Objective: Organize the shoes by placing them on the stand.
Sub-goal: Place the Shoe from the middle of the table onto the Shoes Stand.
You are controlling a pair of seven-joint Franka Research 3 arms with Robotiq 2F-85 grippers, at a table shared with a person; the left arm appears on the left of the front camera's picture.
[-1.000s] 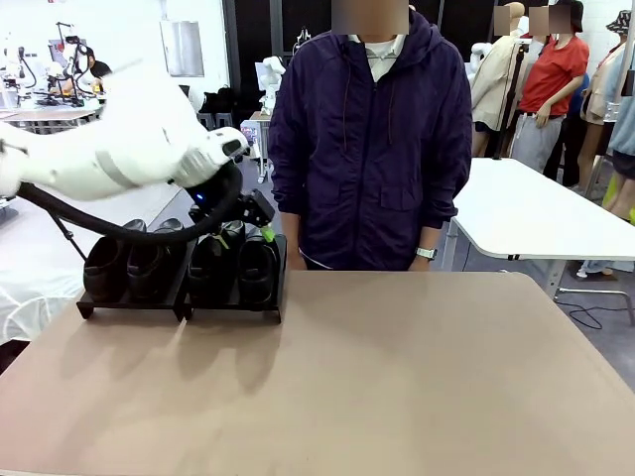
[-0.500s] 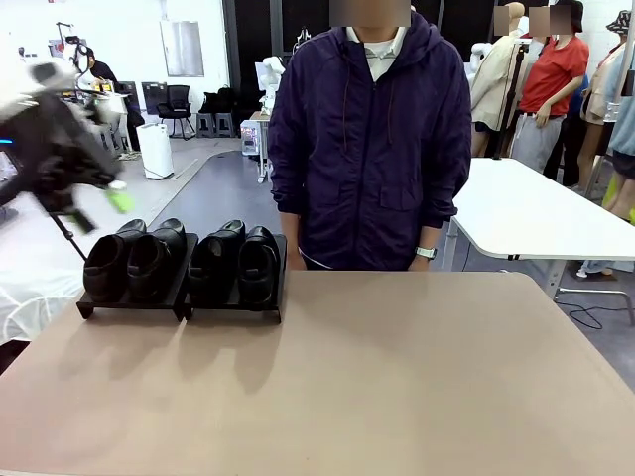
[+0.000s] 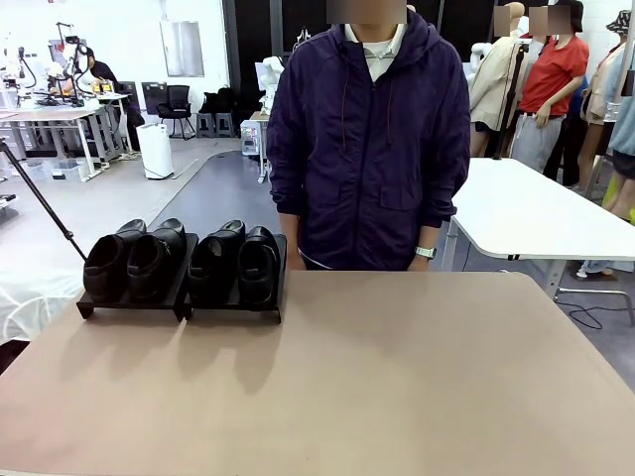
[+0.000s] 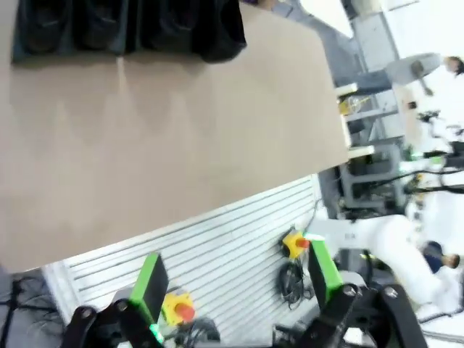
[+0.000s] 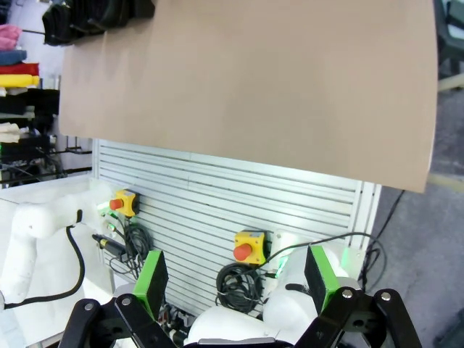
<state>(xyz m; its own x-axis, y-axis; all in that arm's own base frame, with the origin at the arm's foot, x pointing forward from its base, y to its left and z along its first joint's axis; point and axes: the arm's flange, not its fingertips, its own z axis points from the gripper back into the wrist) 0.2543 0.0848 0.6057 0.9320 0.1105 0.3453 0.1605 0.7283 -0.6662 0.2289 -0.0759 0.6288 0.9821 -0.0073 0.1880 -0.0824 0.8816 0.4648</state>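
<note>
Black glossy slip-on shoes (image 3: 149, 262) stand side by side on the stand (image 3: 129, 303) at the table's far left, two on the left platform and two on the right platform (image 3: 234, 309), heels toward me. My left gripper (image 4: 237, 279) hangs open and empty high over the table's near edge, with the shoes (image 4: 123, 29) at the top of its view. My right gripper (image 5: 235, 279) is also open and empty above the robot's base, and the shoes (image 5: 94, 14) sit in its top left corner.
A person in a purple jacket (image 3: 372, 149) stands at the far edge of the brown table (image 3: 377, 377), arms down. A white table (image 3: 536, 213) stands behind on the right. Yellow stop buttons (image 5: 250, 246) sit on the slatted base below.
My left arm has pulled away from the shoes on the right platform, swung up and to the left, and left the front view. The shoes have not moved.
</note>
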